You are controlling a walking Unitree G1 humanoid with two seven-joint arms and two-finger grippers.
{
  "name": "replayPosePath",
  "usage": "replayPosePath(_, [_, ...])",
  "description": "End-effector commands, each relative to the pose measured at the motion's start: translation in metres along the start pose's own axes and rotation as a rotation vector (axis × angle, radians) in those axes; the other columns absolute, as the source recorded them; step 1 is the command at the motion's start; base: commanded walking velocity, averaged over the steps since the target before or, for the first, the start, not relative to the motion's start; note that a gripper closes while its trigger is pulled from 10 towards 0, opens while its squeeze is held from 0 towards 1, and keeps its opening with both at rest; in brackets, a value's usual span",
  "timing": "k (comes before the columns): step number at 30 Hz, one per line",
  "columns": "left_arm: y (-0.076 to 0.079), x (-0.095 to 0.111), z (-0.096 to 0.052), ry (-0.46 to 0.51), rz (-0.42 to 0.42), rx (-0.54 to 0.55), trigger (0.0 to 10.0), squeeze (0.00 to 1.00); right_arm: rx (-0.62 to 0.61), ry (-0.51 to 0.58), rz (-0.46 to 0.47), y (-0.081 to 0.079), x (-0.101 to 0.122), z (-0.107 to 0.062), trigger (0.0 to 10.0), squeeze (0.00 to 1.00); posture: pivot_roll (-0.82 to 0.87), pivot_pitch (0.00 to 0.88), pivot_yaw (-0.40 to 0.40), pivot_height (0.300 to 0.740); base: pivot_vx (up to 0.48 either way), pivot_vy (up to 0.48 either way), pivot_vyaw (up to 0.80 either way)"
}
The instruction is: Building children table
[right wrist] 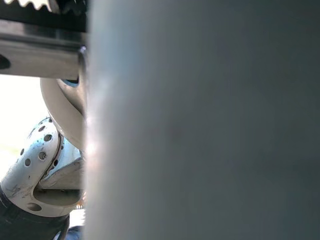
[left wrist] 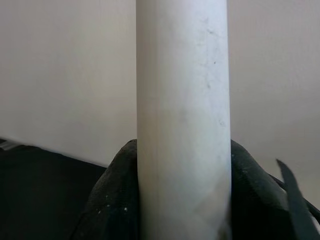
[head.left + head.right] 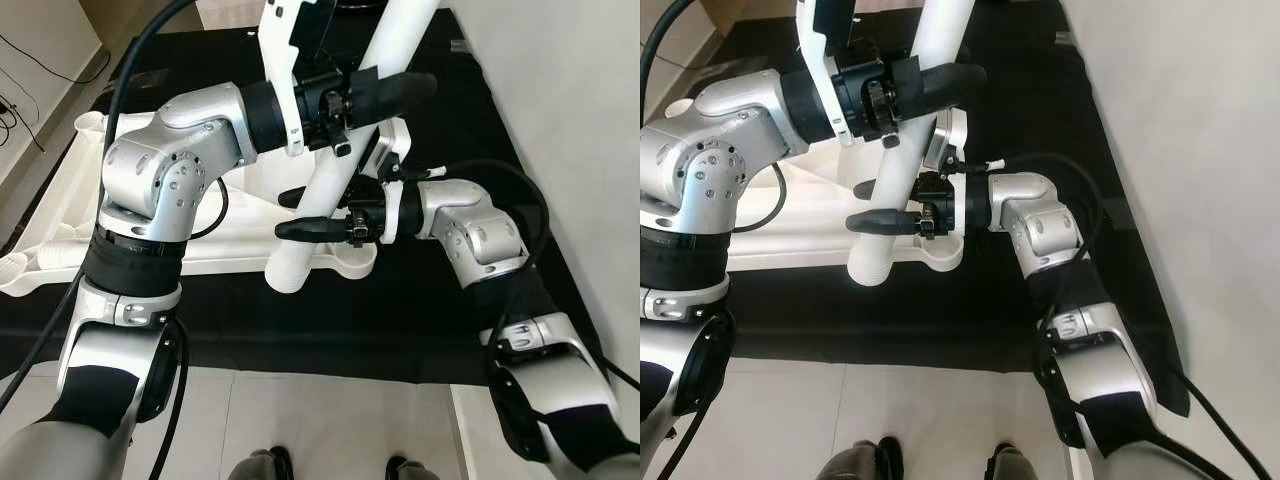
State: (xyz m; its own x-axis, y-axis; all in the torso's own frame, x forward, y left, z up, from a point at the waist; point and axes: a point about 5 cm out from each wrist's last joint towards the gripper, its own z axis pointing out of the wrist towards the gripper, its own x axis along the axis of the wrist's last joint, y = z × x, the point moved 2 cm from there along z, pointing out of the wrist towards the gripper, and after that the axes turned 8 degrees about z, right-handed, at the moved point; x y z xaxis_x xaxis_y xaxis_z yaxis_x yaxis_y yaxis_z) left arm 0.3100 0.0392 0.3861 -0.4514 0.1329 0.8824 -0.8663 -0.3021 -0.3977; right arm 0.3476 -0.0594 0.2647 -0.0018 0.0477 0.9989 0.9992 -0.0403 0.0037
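A long white table leg [image 3: 335, 175] slants up from the near corner of the white tabletop [image 3: 230, 225], which lies flat on a black mat. My left gripper [image 3: 395, 88] is shut on the leg's upper part; the left wrist view has the leg [image 2: 182, 115] squeezed between the black pads [image 2: 112, 200]. Lower down, my right gripper [image 3: 303, 213] is shut on the same leg, with one finger on each side of the tube. The leg's lower end [image 3: 287, 272] sits beside the tabletop's round corner socket [image 3: 352, 262].
The black mat [image 3: 400, 320] covers the work table under the tabletop. A white wall [image 3: 585, 120] rises close on the right. More white leg tubes [image 3: 55, 250] lie along the tabletop's left side. Cables [image 3: 20, 100] trail at far left. Pale floor tiles [image 3: 330, 420] are nearest me.
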Motion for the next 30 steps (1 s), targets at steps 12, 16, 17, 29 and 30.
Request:
replayPosePath(12, [-0.005, -0.005, 0.009, -0.015, -0.012, 0.064, 10.0, 0.00, 0.030, 0.038, -0.087, -0.009, 0.012, 0.012, 0.0, 0.00, 0.02, 0.228, 0.091, 0.740, 0.000, 0.000, 0.00])
replayPosePath(16, [-0.013, -0.002, 0.007, -0.016, -0.003, 0.137, 10.0, 0.00, -0.161, 0.089, -0.061, -0.022, 0.006, 0.005, 0.0, 0.00, 0.05, 0.243, 0.082, 0.740, 0.000, 0.000, 0.00])
replayPosePath(17, [-0.013, -0.002, 0.007, -0.016, -0.004, 0.138, 10.0, 0.00, -0.173, 0.102, -0.062, -0.028, 0.004, 0.004, 0.0, 0.00, 0.05, 0.243, 0.082, 0.740, 0.000, 0.000, 0.00])
replayPosePath(29, [-0.016, 0.015, 0.001, 0.026, 0.024, 0.123, 10.0, 0.00, -0.325, 0.135, -0.087, -0.025, 0.013, -0.012, 0.0, 0.00, 0.03, 0.233, 0.095, 0.740, 0.000, 0.000, 0.00])
replayPosePath(30, [-0.016, 0.015, 0.001, 0.026, 0.024, 0.123, 10.0, 0.00, -0.325, 0.135, -0.087, -0.025, 0.013, -0.012, 0.0, 0.00, 0.03, 0.233, 0.095, 0.740, 0.000, 0.000, 0.00])
